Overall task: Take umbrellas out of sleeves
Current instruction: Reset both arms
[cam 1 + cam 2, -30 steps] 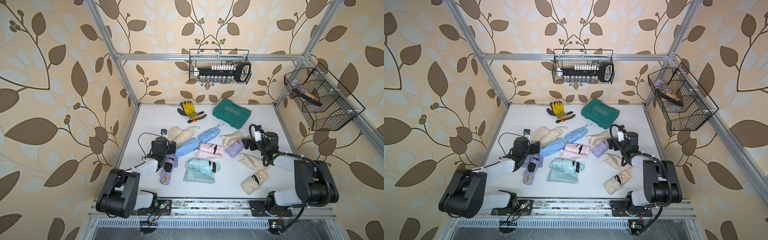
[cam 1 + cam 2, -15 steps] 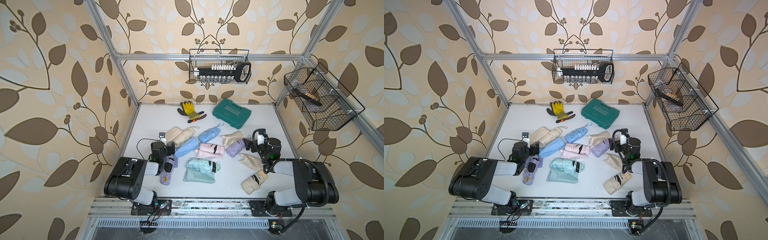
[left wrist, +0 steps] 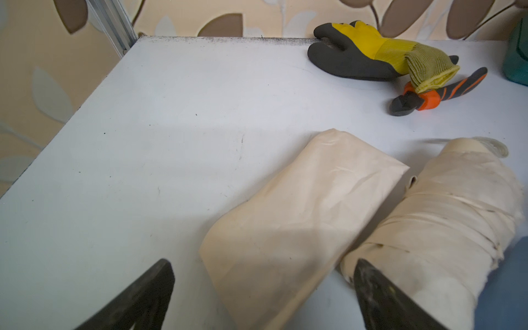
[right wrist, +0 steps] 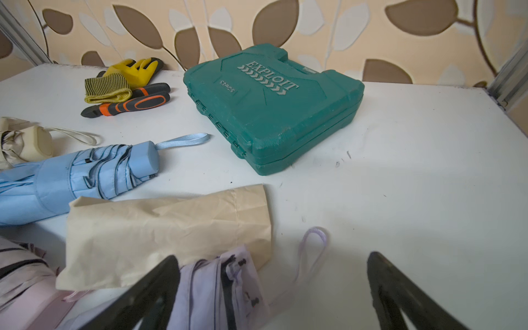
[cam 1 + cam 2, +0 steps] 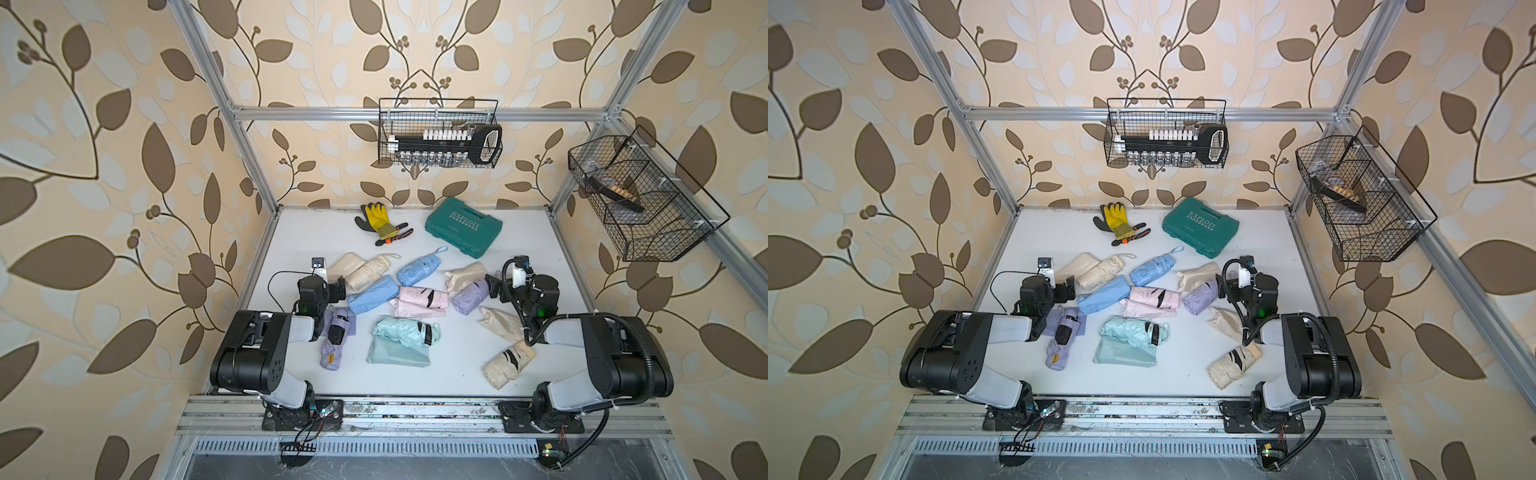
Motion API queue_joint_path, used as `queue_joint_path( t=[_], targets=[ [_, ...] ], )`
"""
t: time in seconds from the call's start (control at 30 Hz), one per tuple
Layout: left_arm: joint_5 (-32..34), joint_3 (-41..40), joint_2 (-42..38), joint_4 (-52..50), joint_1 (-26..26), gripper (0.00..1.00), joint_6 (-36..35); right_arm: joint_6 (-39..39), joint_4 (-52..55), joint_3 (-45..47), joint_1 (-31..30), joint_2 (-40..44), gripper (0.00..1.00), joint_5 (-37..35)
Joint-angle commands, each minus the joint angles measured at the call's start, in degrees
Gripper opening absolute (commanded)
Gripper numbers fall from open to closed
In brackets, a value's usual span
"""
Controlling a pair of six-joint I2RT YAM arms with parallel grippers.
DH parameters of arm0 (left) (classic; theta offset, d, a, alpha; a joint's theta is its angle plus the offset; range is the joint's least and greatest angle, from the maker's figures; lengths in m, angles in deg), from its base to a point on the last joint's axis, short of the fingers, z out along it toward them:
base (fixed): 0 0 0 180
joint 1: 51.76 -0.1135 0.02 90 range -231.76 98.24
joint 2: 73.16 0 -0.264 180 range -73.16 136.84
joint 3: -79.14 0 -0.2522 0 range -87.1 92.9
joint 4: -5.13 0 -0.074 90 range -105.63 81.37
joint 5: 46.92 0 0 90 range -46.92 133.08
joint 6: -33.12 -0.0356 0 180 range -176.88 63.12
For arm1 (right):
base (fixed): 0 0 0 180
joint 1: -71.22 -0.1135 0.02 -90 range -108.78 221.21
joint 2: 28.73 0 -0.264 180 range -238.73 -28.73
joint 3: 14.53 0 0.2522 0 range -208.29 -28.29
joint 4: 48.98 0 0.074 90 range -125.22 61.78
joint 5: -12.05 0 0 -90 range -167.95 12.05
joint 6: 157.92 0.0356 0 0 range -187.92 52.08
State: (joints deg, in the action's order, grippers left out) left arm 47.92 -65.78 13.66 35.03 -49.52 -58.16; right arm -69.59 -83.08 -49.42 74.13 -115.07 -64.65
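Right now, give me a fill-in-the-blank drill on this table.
The green plastic tool case reads ____.
The crinkled mint folded umbrella lies on a flat fabric sleeve coloured ____.
The orange-and-black pliers touch a yellow-and-black rubber ____.
The left hand and right hand are both ____.
Missing: EXPLOIT; mint; glove; open.

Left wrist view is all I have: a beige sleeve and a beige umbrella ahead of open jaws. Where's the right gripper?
Observer: The right gripper is open at the end of a lilac umbrella, gripping nothing.
Operator: Anything behind my camera?
Observer: A second lilac umbrella lies beside the left arm.
Operator: Any umbrella already out of its sleeve?
Observer: The mint umbrella rests on top of the flat mint sleeve, mid-table.
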Motion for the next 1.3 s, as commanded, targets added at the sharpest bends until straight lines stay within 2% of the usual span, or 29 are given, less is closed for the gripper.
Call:
queue_joint_path(
  t=[0.0,1.27],
  targets=[
    [-1.06,1.22,-0.17,-0.67,-0.26,0.99,0.71,0.09,1.92,-0.93,-0.23,-0.47,0.99,-1.65],
    [-1.21,1.18,-0.63,-1.22,-0.40,0.99,0.92,0.02,1.27,-0.23,-0.24,0.16,0.99,-1.73]
  ],
)
